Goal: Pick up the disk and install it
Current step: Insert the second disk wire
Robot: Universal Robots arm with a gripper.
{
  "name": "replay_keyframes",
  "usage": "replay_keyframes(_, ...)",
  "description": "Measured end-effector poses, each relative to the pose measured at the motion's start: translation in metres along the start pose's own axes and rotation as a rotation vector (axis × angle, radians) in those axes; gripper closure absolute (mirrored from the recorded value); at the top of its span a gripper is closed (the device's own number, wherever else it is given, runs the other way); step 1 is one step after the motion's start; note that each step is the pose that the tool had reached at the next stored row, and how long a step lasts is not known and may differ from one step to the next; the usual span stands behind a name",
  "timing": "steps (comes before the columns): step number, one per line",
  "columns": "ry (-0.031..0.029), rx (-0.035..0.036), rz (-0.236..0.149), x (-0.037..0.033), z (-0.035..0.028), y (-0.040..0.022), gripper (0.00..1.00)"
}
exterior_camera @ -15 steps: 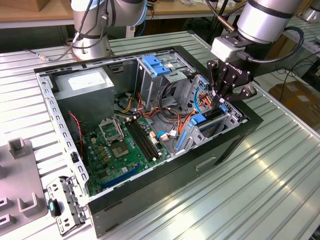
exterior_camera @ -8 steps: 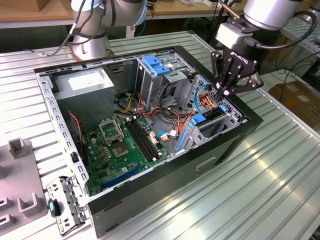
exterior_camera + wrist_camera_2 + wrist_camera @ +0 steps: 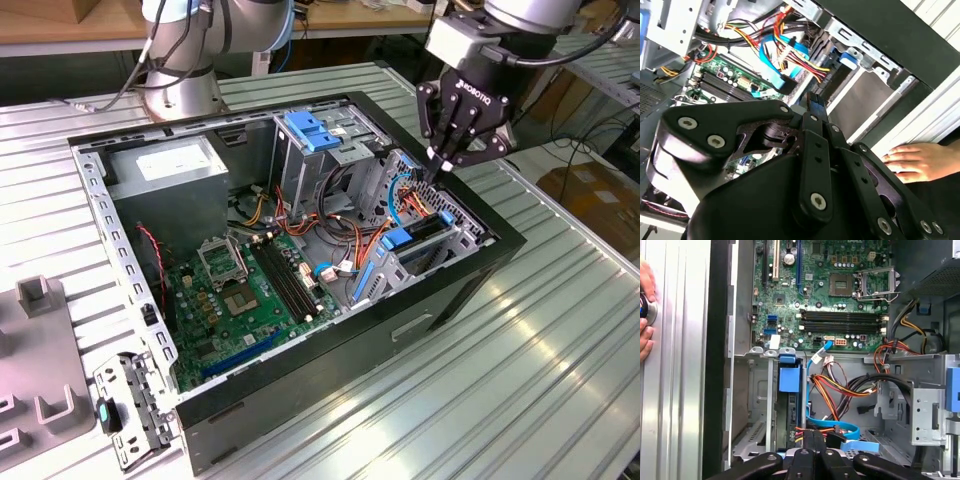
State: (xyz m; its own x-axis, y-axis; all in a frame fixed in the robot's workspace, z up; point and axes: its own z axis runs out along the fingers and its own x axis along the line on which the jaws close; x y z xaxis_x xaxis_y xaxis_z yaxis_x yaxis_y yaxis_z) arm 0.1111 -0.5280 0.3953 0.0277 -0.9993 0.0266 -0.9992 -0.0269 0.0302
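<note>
The gripper (image 3: 441, 158), fingers pressed together with nothing between them, hangs over the drive bay at the computer case's (image 3: 480, 275) corner. The disk (image 3: 418, 232) sits edge-up in that bay. Blue, red and yellow cables (image 3: 405, 200) crowd alongside.

Bright overhead light (glare on table (image 3: 560, 330))

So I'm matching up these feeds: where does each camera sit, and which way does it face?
Exterior view: off the arm, above one corner of the open computer case, facing the gripper over the drive bay.
First wrist view: on the arm, looking past the shut fingers at the motherboard.
Second wrist view: behind the gripper, facing cables; a person's hand rests outside.
All share the motherboard.
</note>
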Motion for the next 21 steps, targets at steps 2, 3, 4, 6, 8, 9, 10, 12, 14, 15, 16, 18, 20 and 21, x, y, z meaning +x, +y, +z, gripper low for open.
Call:
replay_keyframes(2, -0.0001, -0.0014, -0.001, -0.0096, -0.0005, -0.0017, 0.89)
replay_keyframes(3, 0.0, -0.0022, -0.003, -0.0157, -0.0008, -0.0029, 0.89)
replay_keyframes(4, 0.0007, -0.0025, -0.005, -0.0188, -0.0007, -0.0034, 0.89)
replay_keyframes(6, 0.0036, -0.0027, -0.008, -0.0202, 0.0002, -0.0036, 0.89)
replay_keyframes(8, 0.0053, -0.0027, -0.008, -0.0207, 0.0015, -0.0037, 0.89)
replay_keyframes(9, 0.0072, -0.0027, -0.008, -0.0209, 0.0024, -0.0037, 0.89)
replay_keyframes(10, 0.0091, -0.0028, -0.008, -0.021, 0.0029, -0.0037, 0.89)
replay_keyframes(12, 0.0135, -0.003, -0.008, -0.0212, 0.0044, -0.0038, 0.89)
replay_keyframes(14, 0.0167, -0.0031, -0.008, -0.0213, 0.0056, -0.0038, 0.83)
replay_keyframes(15, 0.0183, -0.0031, -0.008, -0.0214, 0.0062, -0.0038, 0.76)
replay_keyframes(16, 0.0356, -0.0037, -0.007, -0.0219, 0.0128, -0.004, 0.76)
replay_keyframes(18, 0.0974, -0.0056, -0.005, -0.0235, 0.0214, -0.0043, 0.89)
replay_keyframes(20, 0.1113, -0.0061, -0.005, -0.0241, 0.023, -0.0044, 0.82)
replay_keyframes(21, 0.1204, -0.0064, -0.005, -0.0243, 0.024, -0.0044, 0.82)
